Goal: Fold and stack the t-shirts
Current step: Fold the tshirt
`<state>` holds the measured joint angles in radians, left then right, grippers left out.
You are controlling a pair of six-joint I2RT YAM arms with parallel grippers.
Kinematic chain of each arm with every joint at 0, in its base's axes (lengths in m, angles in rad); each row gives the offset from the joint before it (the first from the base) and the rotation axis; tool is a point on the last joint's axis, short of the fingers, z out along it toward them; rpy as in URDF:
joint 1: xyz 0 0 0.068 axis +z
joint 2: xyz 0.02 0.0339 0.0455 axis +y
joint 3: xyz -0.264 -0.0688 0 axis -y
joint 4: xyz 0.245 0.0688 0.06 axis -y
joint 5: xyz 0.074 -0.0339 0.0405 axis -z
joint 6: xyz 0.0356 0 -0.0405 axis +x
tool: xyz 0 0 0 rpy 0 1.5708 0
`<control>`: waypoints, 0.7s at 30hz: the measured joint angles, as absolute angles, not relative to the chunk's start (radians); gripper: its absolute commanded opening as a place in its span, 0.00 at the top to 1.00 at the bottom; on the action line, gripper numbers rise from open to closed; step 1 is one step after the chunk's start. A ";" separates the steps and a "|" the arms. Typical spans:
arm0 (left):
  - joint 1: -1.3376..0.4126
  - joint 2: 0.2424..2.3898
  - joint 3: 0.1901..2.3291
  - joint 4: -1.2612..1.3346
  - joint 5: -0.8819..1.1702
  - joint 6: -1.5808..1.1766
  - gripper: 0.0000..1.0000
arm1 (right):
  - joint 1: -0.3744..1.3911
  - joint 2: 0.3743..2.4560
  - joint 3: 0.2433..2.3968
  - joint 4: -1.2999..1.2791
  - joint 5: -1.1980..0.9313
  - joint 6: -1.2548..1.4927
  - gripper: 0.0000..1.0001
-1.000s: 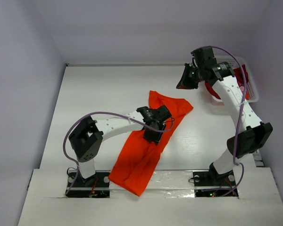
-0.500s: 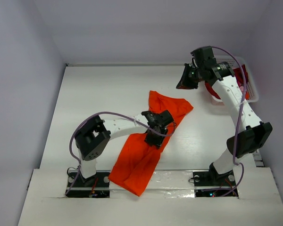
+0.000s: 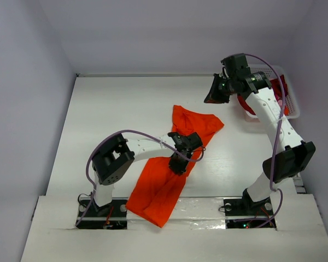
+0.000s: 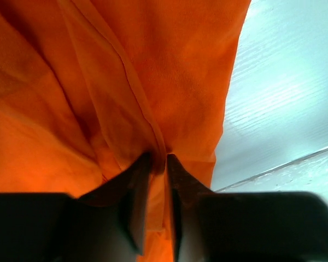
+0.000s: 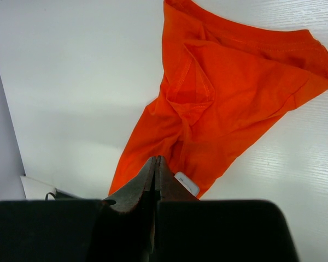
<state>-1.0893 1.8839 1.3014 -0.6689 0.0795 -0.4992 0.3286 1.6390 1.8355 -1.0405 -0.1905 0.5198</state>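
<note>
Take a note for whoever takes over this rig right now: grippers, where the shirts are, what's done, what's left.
Left gripper: jaws closing on a ridge of the orange shirt.
Right gripper: jaws shut, empty, raised beside the basket.
Orange shirt: crumpled diagonally on the table, near end over the front ledge.
Red cloth: in the basket, count unclear.
Done: nothing folded or stacked.
Left: flatten and fold the orange shirt, then the basket's shirts, stack them.

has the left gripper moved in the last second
Yes. The left gripper has crept slightly toward the front edge of the table, over the orange t-shirt.
</note>
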 measured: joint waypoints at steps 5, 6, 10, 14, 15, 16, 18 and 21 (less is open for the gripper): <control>-1.089 1.884 1.301 -0.670 0.077 -0.503 0.91 | 0.329 1.644 1.835 -1.040 -0.192 0.520 1.00; -1.089 1.884 1.301 -0.671 0.076 -0.504 0.91 | 0.329 1.645 1.835 -1.040 -0.192 0.520 1.00; -1.089 1.884 1.301 -0.676 0.070 -0.508 0.93 | 0.329 1.647 1.835 -1.040 -0.194 0.520 1.00; -1.089 1.884 1.301 -0.683 0.061 -0.516 0.94 | 0.329 1.647 1.835 -1.040 -0.197 0.520 1.00; -1.089 1.884 1.302 -0.686 0.056 -0.518 0.94 | 0.329 1.647 1.835 -1.040 -0.197 0.520 1.00; -1.089 1.884 1.302 -0.690 0.051 -0.521 0.94 | 0.329 1.647 1.835 -1.040 -0.198 0.520 1.00; -1.089 1.884 1.302 -0.696 0.041 -0.528 0.94 | 0.329 1.647 1.835 -1.040 -0.199 0.520 1.00; -1.089 1.883 1.302 -0.706 0.026 -0.540 0.94 | 0.329 1.647 1.835 -1.040 -0.200 0.520 1.00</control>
<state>-1.0889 1.8832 1.3022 -0.7059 0.0257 -0.5400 0.3286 1.6474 1.8351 -1.0397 -0.1997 0.5201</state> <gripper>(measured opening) 0.064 0.009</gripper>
